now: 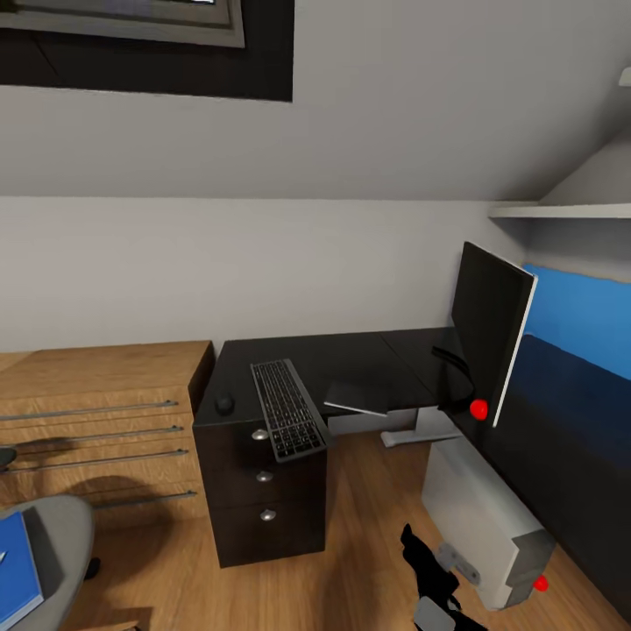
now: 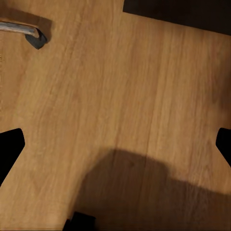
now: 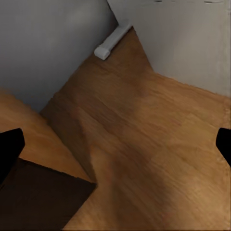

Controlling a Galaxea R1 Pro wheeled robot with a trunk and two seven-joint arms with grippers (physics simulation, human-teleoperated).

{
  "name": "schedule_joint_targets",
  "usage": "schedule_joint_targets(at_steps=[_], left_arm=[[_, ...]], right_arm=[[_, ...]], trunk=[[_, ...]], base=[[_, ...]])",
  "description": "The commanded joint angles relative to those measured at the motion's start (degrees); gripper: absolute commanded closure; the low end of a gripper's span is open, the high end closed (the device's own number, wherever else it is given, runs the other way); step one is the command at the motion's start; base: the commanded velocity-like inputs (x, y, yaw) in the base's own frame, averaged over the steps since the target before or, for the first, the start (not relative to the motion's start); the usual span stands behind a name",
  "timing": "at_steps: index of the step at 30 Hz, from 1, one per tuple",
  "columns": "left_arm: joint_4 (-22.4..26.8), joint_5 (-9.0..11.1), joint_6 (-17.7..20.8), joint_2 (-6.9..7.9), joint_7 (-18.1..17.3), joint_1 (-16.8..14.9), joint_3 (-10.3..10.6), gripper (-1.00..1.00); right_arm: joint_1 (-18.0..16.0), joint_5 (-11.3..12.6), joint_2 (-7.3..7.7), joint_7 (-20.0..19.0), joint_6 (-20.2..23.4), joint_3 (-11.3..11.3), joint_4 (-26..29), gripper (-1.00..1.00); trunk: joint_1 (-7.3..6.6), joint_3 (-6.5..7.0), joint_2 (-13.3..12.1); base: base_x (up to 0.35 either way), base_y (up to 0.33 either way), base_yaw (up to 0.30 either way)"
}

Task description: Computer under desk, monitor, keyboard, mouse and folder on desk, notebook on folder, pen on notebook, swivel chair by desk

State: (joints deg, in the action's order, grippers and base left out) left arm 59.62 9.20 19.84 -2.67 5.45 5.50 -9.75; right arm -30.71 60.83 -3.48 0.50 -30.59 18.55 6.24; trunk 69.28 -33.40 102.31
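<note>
Folder (image 1: 16, 570) lies on swivel chair (image 1: 53, 535) seat at robot's lower left, long axis running away from robot (left arm nearer). Both pincers spread wide, empty, over wooden floor. Keyboard (image 1: 287, 408), mouse (image 1: 225, 404) already on desk (image 1: 350, 359).

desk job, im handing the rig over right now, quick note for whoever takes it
Both end effectors open and empty, over bare floor.
On the desk: monitor, keyboard overhanging the front edge, mouse, notebook.
Computer on the floor under the desk.
Folder on the swivel chair.
Left: folder to the desk, notebook and pen stacked, chair moved in. Pen not spotted.
</note>
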Motion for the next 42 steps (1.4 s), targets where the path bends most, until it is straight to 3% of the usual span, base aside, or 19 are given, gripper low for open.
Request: schedule_joint_targets(at_steps=[1, 6, 11, 12, 16, 17, 18, 21, 25, 29, 42], left_arm=[[-0.4, 0.6, -0.7, -0.04, 0.3, 0.0, 0.0, -1.0], [-4.5, 0.7, -7.8, -0.19, 0.3, 0.0, 0.0, -1.0], [-8.6, 0.6, -13.5, -0.33, 0.3, 0.0, 0.1, -1.0], [-10.4, 0.5, -17.8, -0.43, 0.3, 0.0, 0.2, -1.0], [-11.3, 0.4, -22.9, -0.47, 0.2, 0.0, 0.6, -1.0], [-11.5, 0.4, -25.5, -0.5, 0.2, 0.0, 1.0, -1.0], [-11.6, 0.4, -25.8, -0.5, 0.2, 0.0, 1.1, -1.0], [-11.7, 0.5, -27.1, -0.44, 0.7, 0.0, 1.3, -1.0], [-11.8, 0.6, -27.2, -0.42, 1.1, 0.0, 1.3, -1.0], [-14.1, 0.5, -27.2, -0.51, 1.3, 0.0, 1.6, -1.0], [-15.6, 0.6, -27.3, -0.61, 1.3, 0.0, 1.6, -1.0]], right_arm=[[0.0, -0.7, -0.16, 0.1, -2.1, 0.5, -1.5, -1.0], [0.0, -4.3, -0.2, 0.2, -8.2, 0.4, -6.0, -1.0], [0.2, -5.2, 0.72, 0.4, -9.6, 0.4, -7.1, -1.0], [1.0, -5.6, 1.09, 0.2, -10.0, 0.6, -7.4, -1.0], [2.0, -6.3, 1.18, 0.0, -10.3, 0.7, -7.5, -1.0], [2.3, -8.2, 1.13, 0.0, -10.3, 0.8, -7.5, -1.0], [2.3, -8.8, 1.14, 0.0, -10.3, 0.8, -7.5, -1.0], [2.5, -13.9, 1.18, -0.1, -10.3, 0.8, -7.6, -1.0], [2.9, -16.1, 1.14, -0.1, -10.3, 0.9, -7.6, -1.0], [3.2, -17.6, 0.55, 0.1, -10.4, 1.0, -7.6, -1.0], [3.7, -18.0, -0.86, 0.2, -10.7, 1.1, -7.6, -1.0]], trunk=[[-0.23, 0.14, -0.4], [-1.33, 1.04, -2.4], [-2.42, 1.93, -4.4], [-2.64, 2.11, -4.8], [-3.52, 2.83, -6.4], [-3.74, 3.01, -6.8], [-3.96, 3.19, -7.2], [-4.62, 3.73, -8.4], [-5.5, 4.45, -10.0], [-6.38, 5.16, -11.6], [-9.23, 7.5, -16.8]], base=[[0.0, 0.0, 0.0], [0.0, 0.0, 0.0], [0.0, 0.0, 0.0], [0.0, 0.0, 0.0], [0.0, 0.0, 0.0], [0.0, 0.0, 0.0], [0.0, 0.0, 0.0], [0.0, 0.0, 0.0], [0.0, 0.0, 0.0], [0.0, 0.0, 0.0], [0.0, 0.0, 0.0]])
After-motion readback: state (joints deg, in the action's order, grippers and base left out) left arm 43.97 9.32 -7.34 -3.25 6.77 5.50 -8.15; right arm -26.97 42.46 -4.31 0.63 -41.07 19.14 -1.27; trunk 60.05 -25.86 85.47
